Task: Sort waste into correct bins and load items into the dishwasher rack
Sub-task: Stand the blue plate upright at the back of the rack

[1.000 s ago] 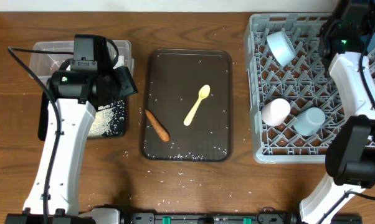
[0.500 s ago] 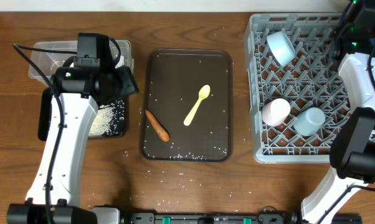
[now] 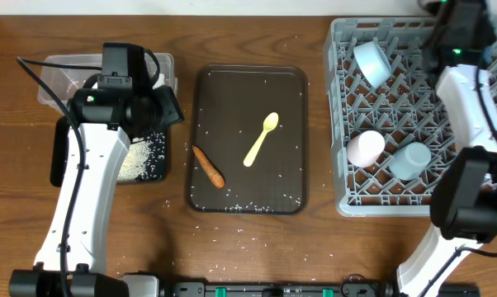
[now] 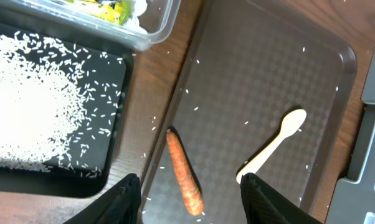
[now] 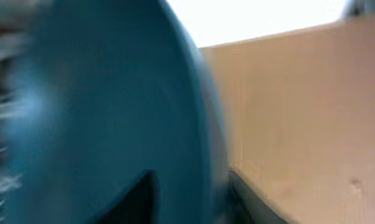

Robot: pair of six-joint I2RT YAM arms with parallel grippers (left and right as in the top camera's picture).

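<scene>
Left gripper (image 4: 190, 198), jaws half open and empty, hangs high over the right edge of the rice tray. Right gripper (image 3: 456, 37) at the rack (image 3: 337, 124), jaws unreadable; the dark blue dish (image 5: 100, 124) could topple.

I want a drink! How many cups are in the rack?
2: a pink cup and a light blue cup, side by side at the rack's near end. The right arm could hide more.
</scene>
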